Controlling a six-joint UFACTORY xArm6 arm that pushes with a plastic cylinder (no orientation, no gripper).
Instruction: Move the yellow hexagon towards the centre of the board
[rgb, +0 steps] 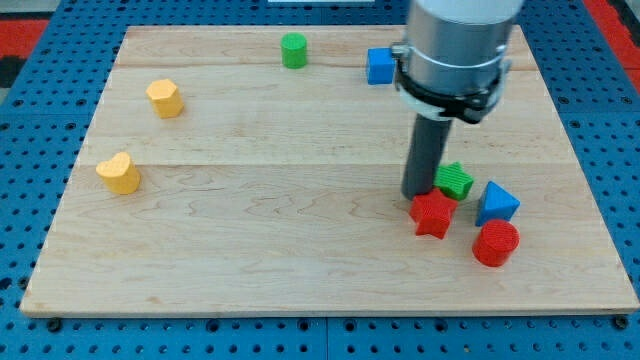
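Listing stock on the bench (250, 260): our tip (418, 194), a bare rod with no pincer to open or shut and holding nothing, stands just above the red star (432, 214), with the green block (455, 180) touching or nearly so on its right. Yellow hexagon (165, 98): far left of our tip, slightly above. We judge it light, rigid, slippery; push its left face squarely, or it may spin aside.

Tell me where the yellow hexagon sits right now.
The yellow hexagon sits in the camera view's upper left of the board, above the yellow heart and left of the green cylinder, far from my tip.
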